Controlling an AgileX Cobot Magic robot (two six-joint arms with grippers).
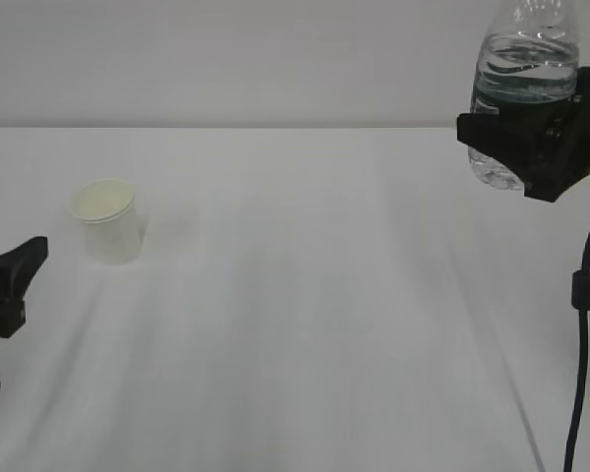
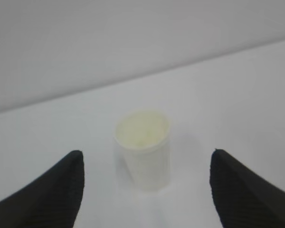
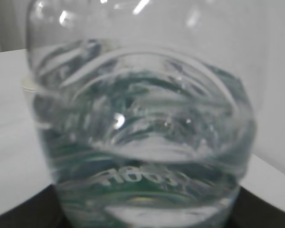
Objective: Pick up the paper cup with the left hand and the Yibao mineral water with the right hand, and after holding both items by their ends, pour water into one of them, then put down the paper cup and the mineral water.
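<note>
White cup [image 2: 143, 148] sits ahead of the spread left hand [image 2: 145, 190]; right hand [image 1: 531, 147] grips the raised bottle [image 1: 524, 74]; next, close on cup.

Left claw [image 2: 145, 190] agape, right claw [image 1: 531, 147] clamped.

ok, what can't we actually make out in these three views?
- Yibao mineral water: cap cut off by the exterior view's top edge.
- Right gripper: hidden behind the bottle in the right wrist view.
- Paper cup: contents too blurred in the left wrist view.
- Left gripper: mostly off-frame in the exterior view.
</note>
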